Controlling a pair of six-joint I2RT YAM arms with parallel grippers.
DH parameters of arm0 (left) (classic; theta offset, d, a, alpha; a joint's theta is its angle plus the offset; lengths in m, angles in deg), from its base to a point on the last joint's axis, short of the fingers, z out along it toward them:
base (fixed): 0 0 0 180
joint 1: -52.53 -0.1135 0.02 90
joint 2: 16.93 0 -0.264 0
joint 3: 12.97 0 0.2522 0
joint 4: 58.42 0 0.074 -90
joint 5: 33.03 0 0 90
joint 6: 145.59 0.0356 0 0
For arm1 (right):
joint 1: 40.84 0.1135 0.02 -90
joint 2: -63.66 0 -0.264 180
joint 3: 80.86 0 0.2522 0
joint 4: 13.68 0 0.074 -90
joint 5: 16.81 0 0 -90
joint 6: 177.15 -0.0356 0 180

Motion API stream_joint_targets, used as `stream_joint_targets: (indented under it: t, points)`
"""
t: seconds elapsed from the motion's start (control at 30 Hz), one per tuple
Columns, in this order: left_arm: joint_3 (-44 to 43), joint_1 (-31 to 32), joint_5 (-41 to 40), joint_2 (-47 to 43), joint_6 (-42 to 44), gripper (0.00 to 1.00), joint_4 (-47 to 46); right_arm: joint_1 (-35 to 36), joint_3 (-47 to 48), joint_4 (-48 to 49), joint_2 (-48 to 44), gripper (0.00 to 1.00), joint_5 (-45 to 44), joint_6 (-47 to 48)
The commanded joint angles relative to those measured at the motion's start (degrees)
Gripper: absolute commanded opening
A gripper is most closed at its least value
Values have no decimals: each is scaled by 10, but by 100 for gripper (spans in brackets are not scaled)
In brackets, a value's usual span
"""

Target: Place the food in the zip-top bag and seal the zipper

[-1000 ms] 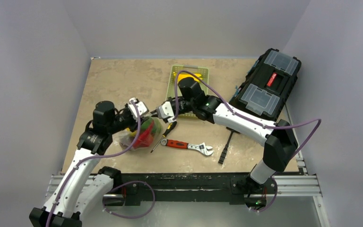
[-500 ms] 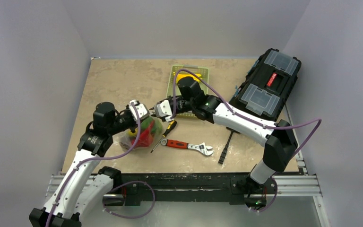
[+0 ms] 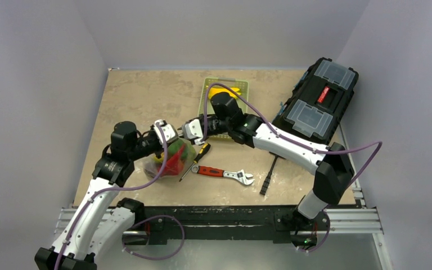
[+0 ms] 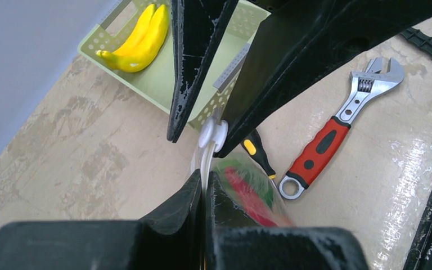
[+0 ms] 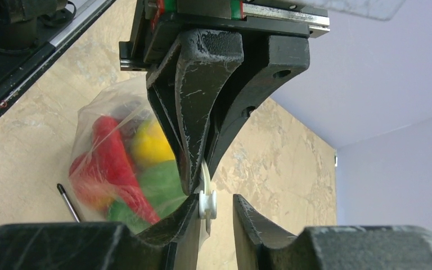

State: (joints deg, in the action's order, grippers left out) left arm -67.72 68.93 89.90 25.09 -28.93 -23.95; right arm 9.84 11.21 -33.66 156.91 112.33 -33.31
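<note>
Near edge, top view: both arms reach in from their bases and meet above the bag [image 3: 171,160], left of centre on the tabletop [image 3: 135,101]. Only this view shows the whole layout.
Left wrist view alone: the pale zipper [image 4: 203,164] runs from the left fingers [image 4: 187,209] up to the white slider [image 4: 212,134], with the right fingers [image 4: 175,67] coming down on it from above.
Right wrist view alone: it shows the colours inside the bag and the small gap beside the slider.
Left fingers: pressed shut on the zipper, which comes straight out of their tips.
Right fingers: a narrow gap apart around the slider. It touches one finger, and the other stands just clear of it.
Wrench [image 3: 225,174]: red handle, lying near the front and apart from the bag.
Screwdriver [image 3: 194,161]: just right of the bag, its tip toward the near edge.
Bag: bulging, its mouth edge held up by the left fingers and its base on the tabletop.
Food [image 5: 121,166]: inside the bag are red, yellow and green pieces, blurred through the plastic.
Basket [image 3: 233,84]: pale green, behind the right fingers, with yellow bananas [image 4: 138,38] lying along one wall.
Toolbox [image 3: 315,101]: black, at the far right, well apart from the rest.
</note>
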Motion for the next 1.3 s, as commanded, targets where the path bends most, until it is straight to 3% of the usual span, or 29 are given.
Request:
stream_joint_targets:
  t: [0.0,0.33,0.7,0.97,1.27]
  points:
    - [-12,0,4,1,15,0,-11,1,-13,7,-38,26,-13,-8]
    - [-13,0,3,3,17,0,-6,3,-10,9,-37,12,-9,-10]
    - [-15,0,12,3,18,0,0,10,1,-1,-28,18,9,-12]
    - [-8,0,28,-8,26,0,-2,12,23,-15,-8,0,21,-10]
    - [5,0,34,-23,35,0,-10,12,76,-88,37,0,87,37]
